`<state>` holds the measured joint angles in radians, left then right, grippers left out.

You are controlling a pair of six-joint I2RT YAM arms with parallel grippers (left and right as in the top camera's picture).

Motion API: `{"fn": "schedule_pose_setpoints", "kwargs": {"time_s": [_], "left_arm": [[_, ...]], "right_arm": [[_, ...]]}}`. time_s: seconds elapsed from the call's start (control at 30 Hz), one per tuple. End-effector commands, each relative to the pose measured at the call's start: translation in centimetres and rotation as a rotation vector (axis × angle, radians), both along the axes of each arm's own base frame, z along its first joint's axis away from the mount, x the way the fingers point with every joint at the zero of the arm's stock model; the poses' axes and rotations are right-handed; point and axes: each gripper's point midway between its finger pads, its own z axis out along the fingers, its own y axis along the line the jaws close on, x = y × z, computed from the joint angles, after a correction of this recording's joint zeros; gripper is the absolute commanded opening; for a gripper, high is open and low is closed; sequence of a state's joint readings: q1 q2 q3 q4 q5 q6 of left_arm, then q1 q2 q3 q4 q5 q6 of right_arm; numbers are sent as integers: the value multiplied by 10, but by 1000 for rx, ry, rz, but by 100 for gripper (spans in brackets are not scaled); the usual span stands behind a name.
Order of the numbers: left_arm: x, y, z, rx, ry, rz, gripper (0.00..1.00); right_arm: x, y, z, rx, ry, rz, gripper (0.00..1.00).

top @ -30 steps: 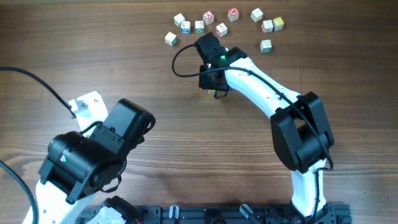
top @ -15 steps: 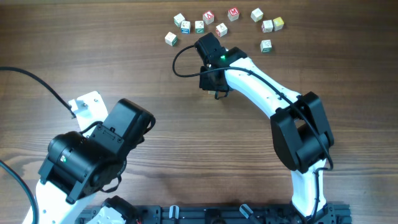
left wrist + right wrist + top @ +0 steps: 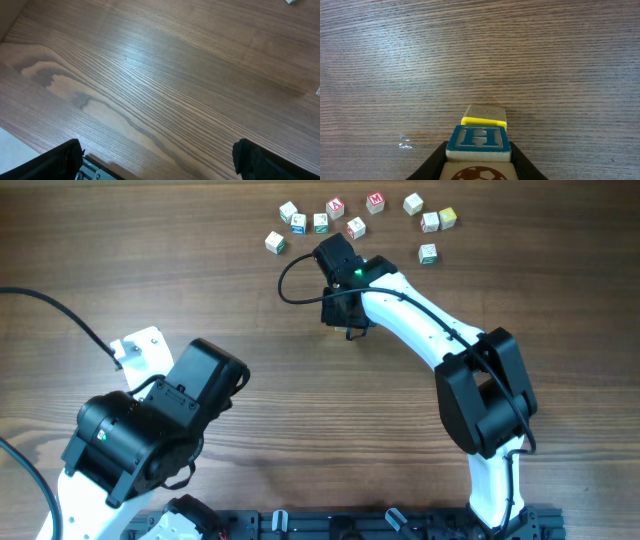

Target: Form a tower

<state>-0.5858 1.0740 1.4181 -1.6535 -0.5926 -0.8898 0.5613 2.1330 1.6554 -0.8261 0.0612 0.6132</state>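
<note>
Tower (image 3: 479,150) cubes sit low in the centre of your right wrist view. From overhead they are hidden under the right arm (image 3: 420,320), just below the loose letter cubes (image 3: 335,207) at upper centre of the bench (image 3: 200,260).

Your right fingers (image 3: 432,162) are clamped on the blue H cube (image 3: 478,138). The yellow-faced cube (image 3: 484,120) touches it just beyond and sits slightly to the right. I cannot tell which one rests on which.

Your left fingers (image 3: 60,160) are spread wide over bare wood with nothing between them.

The main risk, as I judge it, is the release. If the H cube is off-centre or tilted, opening could let it slide or tip the column. A pad that sticks to a cube face could also drag it sideways. Lifting away at a slant could clip the stack. Only the wrist view shows the alignment, so check it there before you let go.
</note>
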Motion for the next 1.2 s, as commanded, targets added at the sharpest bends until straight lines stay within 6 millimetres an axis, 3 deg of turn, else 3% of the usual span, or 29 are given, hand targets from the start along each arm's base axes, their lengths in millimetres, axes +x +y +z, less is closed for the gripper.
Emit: {"fn": "schedule_pose_setpoints", "kwargs": {"time_s": [0.0, 0.77, 0.9, 1.17], "left_arm": [[-1, 2, 0, -11, -9, 19, 100], [-1, 2, 0, -11, -9, 19, 100], [-1, 2, 0, -11, -9, 19, 100], [-1, 2, 0, -11, -9, 19, 100]], "right_arm": [[-3, -6, -12, -34, 16, -22, 27], [0, -5, -12, -29, 4, -22, 49], [-6, -3, -13, -20, 32, -15, 60], [-18, -7, -16, -24, 88, -36, 62]]}}
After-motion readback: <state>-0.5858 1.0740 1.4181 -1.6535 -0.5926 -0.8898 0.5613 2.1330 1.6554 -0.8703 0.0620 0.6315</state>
